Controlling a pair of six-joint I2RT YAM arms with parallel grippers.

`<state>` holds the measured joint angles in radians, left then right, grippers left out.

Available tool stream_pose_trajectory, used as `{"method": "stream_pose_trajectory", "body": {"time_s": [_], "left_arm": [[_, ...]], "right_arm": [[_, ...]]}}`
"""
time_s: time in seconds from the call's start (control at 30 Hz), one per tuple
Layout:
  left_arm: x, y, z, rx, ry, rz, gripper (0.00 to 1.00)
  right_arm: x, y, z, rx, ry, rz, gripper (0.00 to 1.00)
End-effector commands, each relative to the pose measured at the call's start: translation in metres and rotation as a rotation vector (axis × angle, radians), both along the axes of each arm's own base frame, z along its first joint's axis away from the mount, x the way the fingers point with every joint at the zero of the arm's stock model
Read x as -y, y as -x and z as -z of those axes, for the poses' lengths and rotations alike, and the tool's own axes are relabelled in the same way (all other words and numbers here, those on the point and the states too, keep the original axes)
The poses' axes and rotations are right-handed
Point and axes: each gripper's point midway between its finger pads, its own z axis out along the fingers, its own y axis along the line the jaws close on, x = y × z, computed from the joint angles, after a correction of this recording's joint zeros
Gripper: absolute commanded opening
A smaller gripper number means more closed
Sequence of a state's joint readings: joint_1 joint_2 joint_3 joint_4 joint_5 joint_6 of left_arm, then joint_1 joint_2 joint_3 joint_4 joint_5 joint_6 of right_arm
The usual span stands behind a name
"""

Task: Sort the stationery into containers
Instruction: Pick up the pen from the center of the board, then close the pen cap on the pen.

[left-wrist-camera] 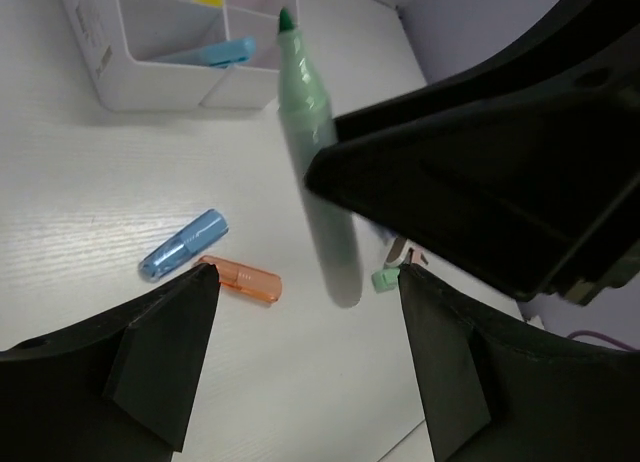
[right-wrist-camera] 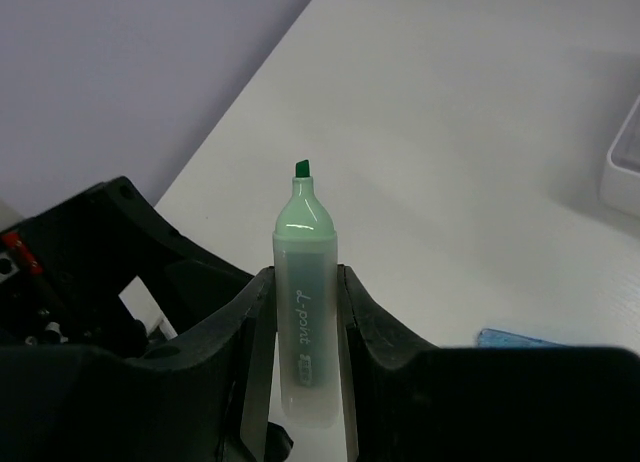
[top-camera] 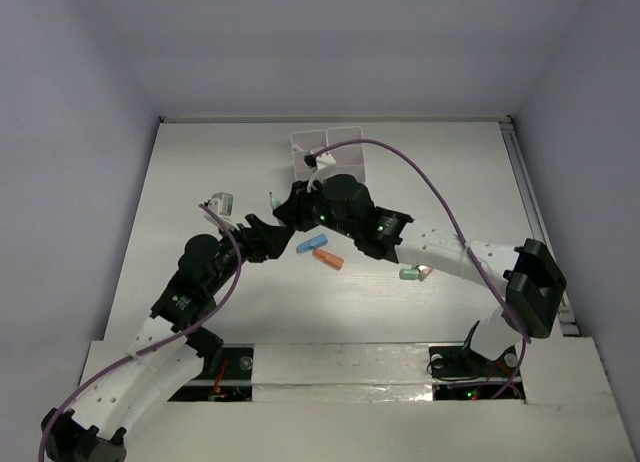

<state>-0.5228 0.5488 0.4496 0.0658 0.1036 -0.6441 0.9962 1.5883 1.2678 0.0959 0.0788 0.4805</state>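
My right gripper (right-wrist-camera: 303,276) is shut on a pale-green marker (right-wrist-camera: 304,312), held above the table with its bare green tip pointing away from the wrist. From above, the marker (top-camera: 272,199) sticks out of the right gripper (top-camera: 287,210) just left of the white organizer (top-camera: 343,142). My left gripper (left-wrist-camera: 300,372) stands open around the marker (left-wrist-camera: 318,182), with its body between the fingers (left-wrist-camera: 165,362). A blue marker (top-camera: 308,246) and an orange marker (top-camera: 328,259) lie side by side on the table. One organizer (left-wrist-camera: 150,92) compartment holds a blue marker (left-wrist-camera: 215,54).
A green eraser (top-camera: 408,274) and a pink one (top-camera: 425,273) lie under the right forearm. The right arm's purple cable (top-camera: 420,182) arcs over the table's right half.
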Motion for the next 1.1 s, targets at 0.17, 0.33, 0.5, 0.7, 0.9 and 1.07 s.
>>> {"method": "stream_pose_trajectory", "body": {"time_s": [0.17, 0.33, 0.5, 0.7, 0.9, 1.07], "left_arm": [[0.006, -0.008, -0.038, 0.133, 0.074, 0.004, 0.66], [0.007, -0.009, -0.042, 0.149, 0.096, 0.005, 0.58], [0.002, -0.008, -0.057, 0.202, 0.123, -0.016, 0.47], [0.005, -0.006, -0.059, 0.218, 0.13, 0.005, 0.41], [0.002, -0.008, -0.057, 0.206, 0.113, -0.016, 0.12], [-0.004, -0.006, -0.058, 0.21, 0.095, -0.032, 0.0]], "right_arm": [[-0.005, 0.016, -0.032, 0.008, -0.137, -0.058, 0.08], [-0.011, 0.029, -0.041, -0.023, -0.21, -0.117, 0.08], [-0.015, 0.038, -0.041, -0.063, -0.255, -0.158, 0.08], [-0.022, 0.048, -0.037, -0.115, -0.286, -0.211, 0.08], [-0.024, 0.049, -0.032, -0.135, -0.286, -0.218, 0.07], [-0.009, 0.037, -0.021, -0.112, -0.235, -0.119, 0.09]]}}
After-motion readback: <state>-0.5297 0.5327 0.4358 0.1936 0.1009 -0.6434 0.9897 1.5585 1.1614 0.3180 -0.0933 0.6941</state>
